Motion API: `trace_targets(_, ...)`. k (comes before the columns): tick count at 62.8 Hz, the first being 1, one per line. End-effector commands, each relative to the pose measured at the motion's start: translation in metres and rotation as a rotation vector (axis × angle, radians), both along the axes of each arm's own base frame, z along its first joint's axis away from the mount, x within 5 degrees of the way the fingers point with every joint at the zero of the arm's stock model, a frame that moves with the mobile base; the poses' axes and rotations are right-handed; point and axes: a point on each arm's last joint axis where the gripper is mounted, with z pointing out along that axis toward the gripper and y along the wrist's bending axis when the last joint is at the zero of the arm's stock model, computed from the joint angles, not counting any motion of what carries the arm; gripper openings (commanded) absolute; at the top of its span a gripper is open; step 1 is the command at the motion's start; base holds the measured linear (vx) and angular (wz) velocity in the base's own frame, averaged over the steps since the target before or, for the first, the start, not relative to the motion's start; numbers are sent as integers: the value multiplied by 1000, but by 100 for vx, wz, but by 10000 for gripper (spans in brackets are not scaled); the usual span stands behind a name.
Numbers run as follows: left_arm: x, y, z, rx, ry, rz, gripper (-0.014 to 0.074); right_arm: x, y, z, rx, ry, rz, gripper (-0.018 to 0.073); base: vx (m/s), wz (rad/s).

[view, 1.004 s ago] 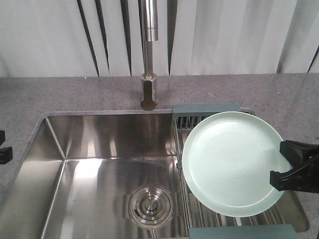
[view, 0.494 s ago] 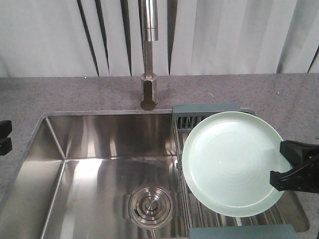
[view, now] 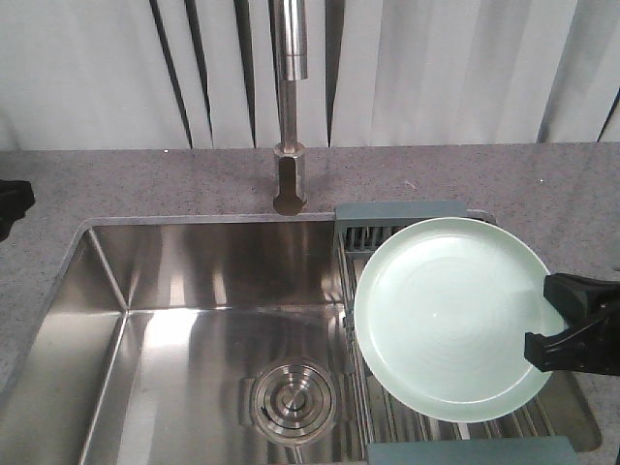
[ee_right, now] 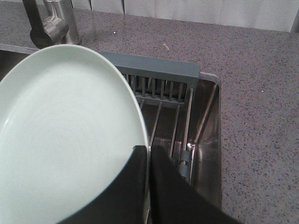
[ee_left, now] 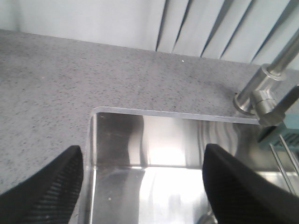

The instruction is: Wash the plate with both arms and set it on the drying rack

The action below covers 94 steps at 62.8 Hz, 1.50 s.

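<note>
The pale mint-green plate (view: pixel 448 315) hangs tilted over the drying rack (view: pixel 402 215) at the sink's right end. My right gripper (view: pixel 552 327) is shut on the plate's right rim; in the right wrist view its two black fingers pinch the rim (ee_right: pixel 148 156) of the plate (ee_right: pixel 65 135), with the rack's rods (ee_right: pixel 161 119) below. My left gripper (ee_left: pixel 142 184) is open and empty, its fingertips (ee_left: pixel 56 182) spread in the air short of the sink's back left corner. In the front view only a black bit of the left arm (view: pixel 12 203) shows at the left edge.
The steel sink (view: pixel 194 320) has a round drain (view: pixel 294 400) in its floor. A tall steel tap (view: pixel 289 107) stands behind the sink, also in the left wrist view (ee_left: pixel 261 91). Grey speckled counter (view: pixel 116 184) surrounds the sink; pale curtains hang behind.
The left arm has moved up and back along the left edge of the front view. The right gripper and the plate have not moved.
</note>
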Motion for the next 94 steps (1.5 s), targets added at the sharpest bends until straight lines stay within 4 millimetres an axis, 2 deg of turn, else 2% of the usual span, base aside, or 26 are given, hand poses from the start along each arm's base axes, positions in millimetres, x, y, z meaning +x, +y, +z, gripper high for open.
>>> trace_targets(1,17,-6,20,0,-16,-63,521,3,0,18,15,-117,-4,-8,0,0)
trace_targets(9,47,-15,22,-6,44,-178,521,3,0,18,15,-117,-4,-8,0,0)
trace_targets(20,82,-31,23,-81,14,-344,521,3,0,18,15,-117,-4,-8,0,0)
trace_targets(36,125,-67,21,-293,-74,-786,521,3,0,18,15,-118,-4,-8,0,0)
trace_targets(47,152,-80,20,-451,-151,-1037,521,3,0,18,15,-118,-4,-8,0,0)
trace_targets(56,176,-88,16,-466,-162,-1065,521,3,0,18,15,-118,-4,-8,0,0)
trace_targets(77,211,-133,8,-500,-149,-1151,521,3,0,18,15,-117,-4,-8,0,0)
trace_targets(94,234,-146,-4,-538,-124,-1157,521,3,0,18,15,-117,-4,-8,0,0)
